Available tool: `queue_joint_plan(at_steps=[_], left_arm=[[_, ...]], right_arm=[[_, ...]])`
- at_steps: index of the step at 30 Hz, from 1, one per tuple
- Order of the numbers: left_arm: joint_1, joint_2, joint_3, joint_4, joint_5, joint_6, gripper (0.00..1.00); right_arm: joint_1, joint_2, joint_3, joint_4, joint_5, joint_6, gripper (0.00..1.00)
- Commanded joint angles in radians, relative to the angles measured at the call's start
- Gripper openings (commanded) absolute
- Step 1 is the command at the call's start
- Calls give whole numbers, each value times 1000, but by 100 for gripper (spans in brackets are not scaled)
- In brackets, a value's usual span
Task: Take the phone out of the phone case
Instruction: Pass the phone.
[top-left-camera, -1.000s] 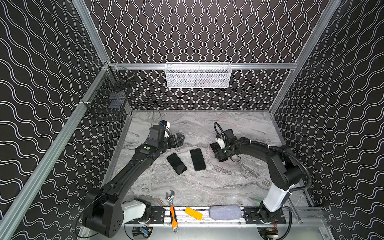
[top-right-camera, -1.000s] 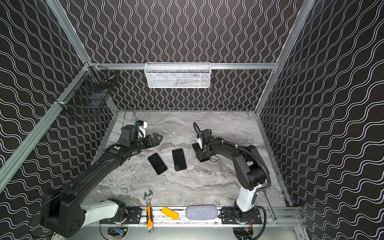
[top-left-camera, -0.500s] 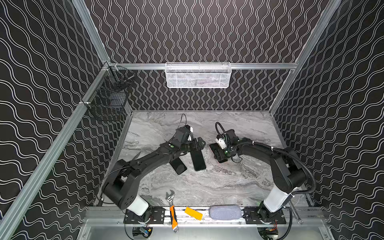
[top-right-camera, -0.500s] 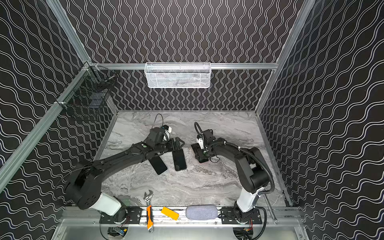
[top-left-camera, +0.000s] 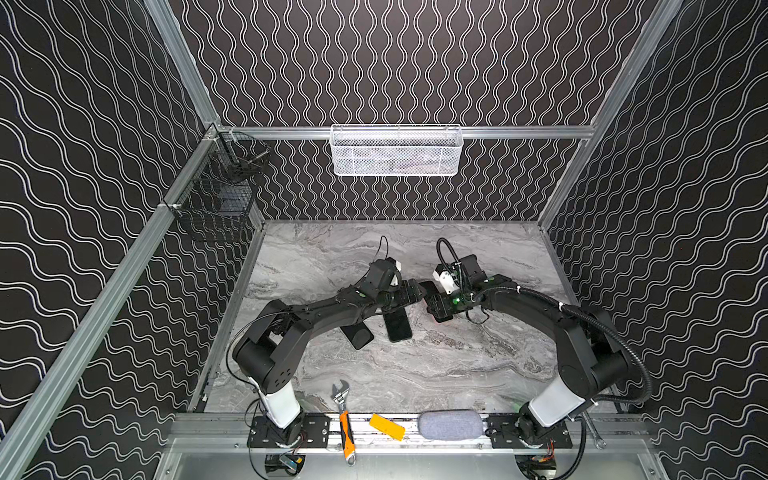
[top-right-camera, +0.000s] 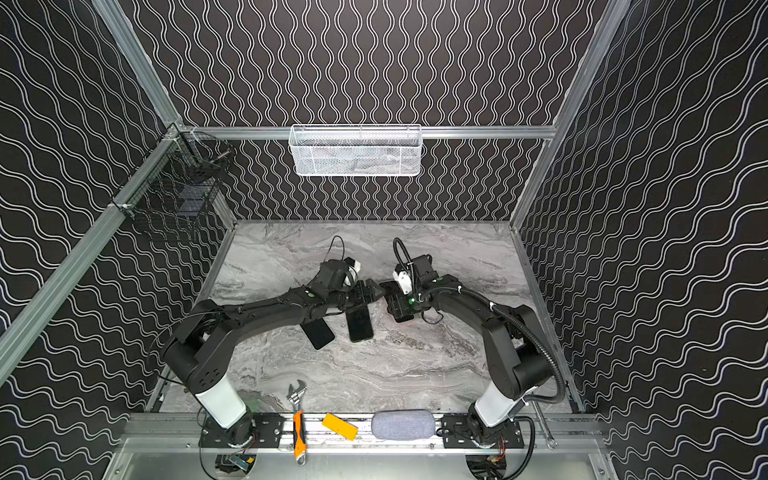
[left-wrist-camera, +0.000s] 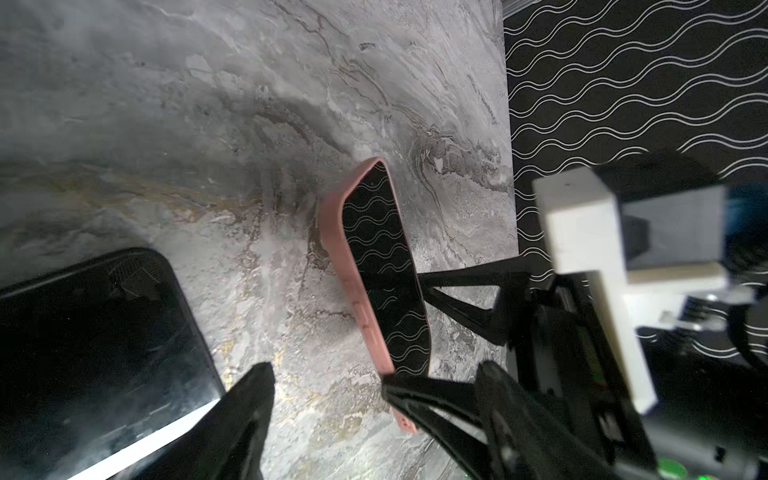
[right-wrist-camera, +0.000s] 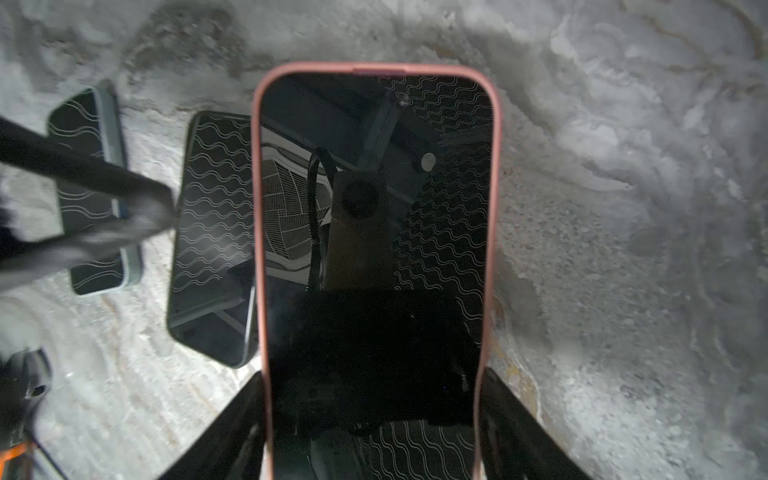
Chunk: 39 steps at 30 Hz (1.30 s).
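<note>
Phone (right-wrist-camera: 374, 228) sits inside its pink phone case (right-wrist-camera: 495, 208), held tilted just over the middle of the marble bench (top-left-camera: 415, 374); a dark handset (top-left-camera: 399, 326) and a blue-edged handset (top-left-camera: 359, 336) lie flat nearby, partly under the left arm; the right gripper (right-wrist-camera: 372, 378) clamps the case's long edges at one end; the left gripper (top-left-camera: 417, 292) stands open close beside the case.

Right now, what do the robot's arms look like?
The left arm and right arm are black with round joints, white at the bottom. A ribbed hose runs along the right one, and a green light glows near its wrist. The right gripper is black too.
</note>
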Motion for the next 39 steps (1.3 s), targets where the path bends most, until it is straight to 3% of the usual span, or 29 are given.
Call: queue_joint_plan(at_steps=[1,15,21,28,36,39], left_arm=[[0,21,13,77,13,-43,77],[0,89,47,160,24,-122,58],[0,106,46,194,36,-139,39],[0,123,37,245,62,-154,32],[0,122,16,323,86,-162,2],[0,117,12,376,112,-152,0]], right_arm=[[1,-29,-1,16,-45,13,57],[1,-78,-27,19,-64,18,57],[1,-85,-32,22,-69,20,57],[1,-78,-27,22,-75,17,57],[1,-77,-29,33,-79,26,60],[1,-87,-31,34,-75,27,62]])
